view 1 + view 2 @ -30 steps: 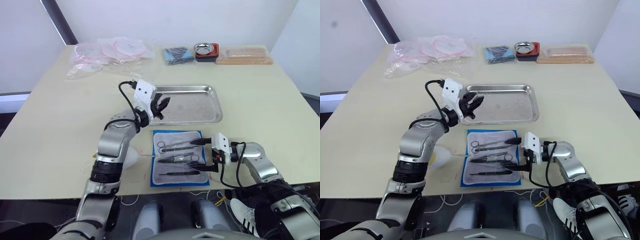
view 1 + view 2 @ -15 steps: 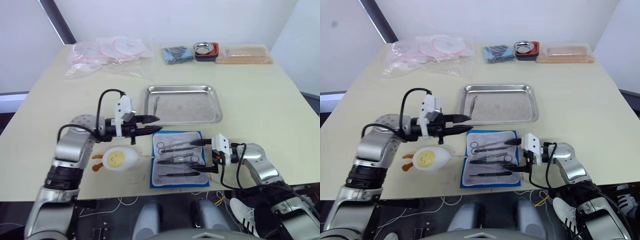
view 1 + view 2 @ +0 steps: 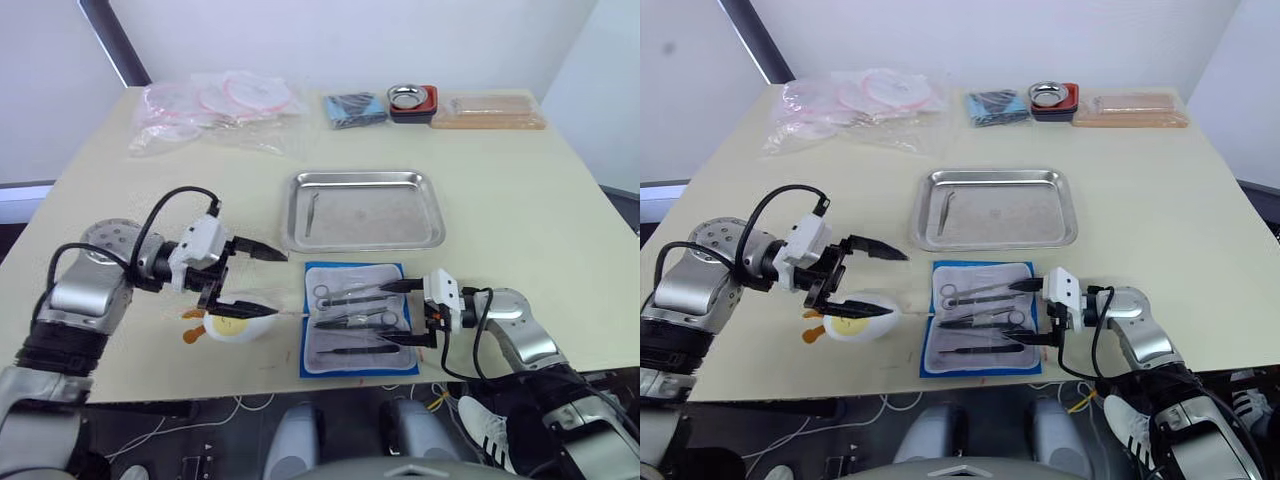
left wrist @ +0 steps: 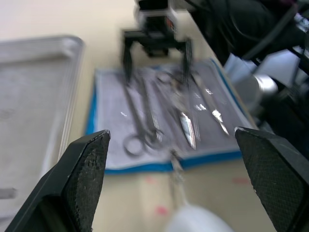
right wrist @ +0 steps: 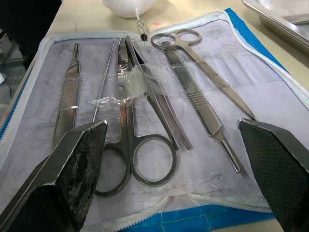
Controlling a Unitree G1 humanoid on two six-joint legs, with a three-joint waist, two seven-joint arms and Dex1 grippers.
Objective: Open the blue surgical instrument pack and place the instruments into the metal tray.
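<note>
With the pack [image 3: 359,318] open, both spread, empty end effectors, left [image 3: 245,283] and right [image 3: 402,312], must next pick instruments [image 5: 145,116] for the tray [image 3: 364,210].

Right hand [image 5: 174,145] fingers spread wide over open blue pack [image 5: 270,63]; roughly 5 instruments [image 5: 145,111] on lining.

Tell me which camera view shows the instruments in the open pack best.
The right wrist view: the instruments lie close up on the pack's grey lining, each one distinct, scissors rings and all. The left wrist view shows them blurred beyond the open left gripper; the head views show them small.
</note>
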